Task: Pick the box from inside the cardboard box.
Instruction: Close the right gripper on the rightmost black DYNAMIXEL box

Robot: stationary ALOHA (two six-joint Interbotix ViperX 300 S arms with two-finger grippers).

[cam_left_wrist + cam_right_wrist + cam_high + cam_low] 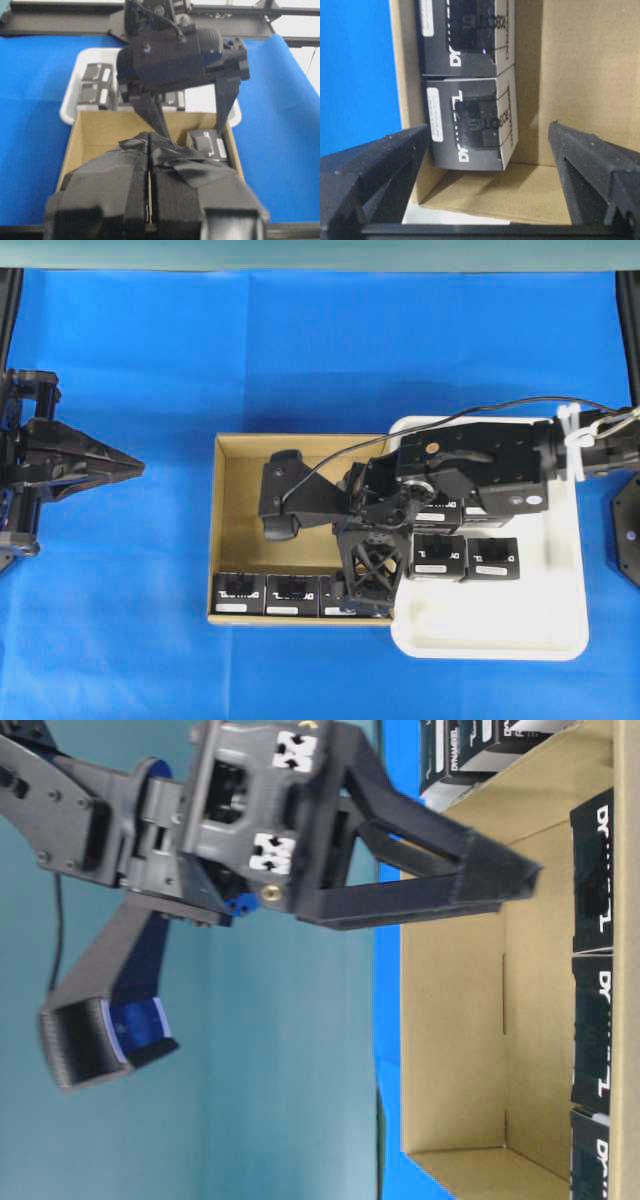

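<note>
Right wrist-mounted view shows the right gripper [485, 165] with its fingers spread wide and holding nothing, poised over the cardboard box [560, 60]. Nearest black box [470, 125] lies between the fingers but off-centre, close beside the finger on the view's left [385, 160] and against the carton wall on that side; its long axis runs away from the camera, parallel to the fingers, in line with a second box [465, 35] beyond. Judged requirement: a small sideways correction toward that wall before descent. Overhead view places the left gripper [125, 467], fingers together and empty, well apart on the blue cloth [300, 340]; the right arm is clearly nearer. More boxes sit in the white tray [500, 635]
</note>
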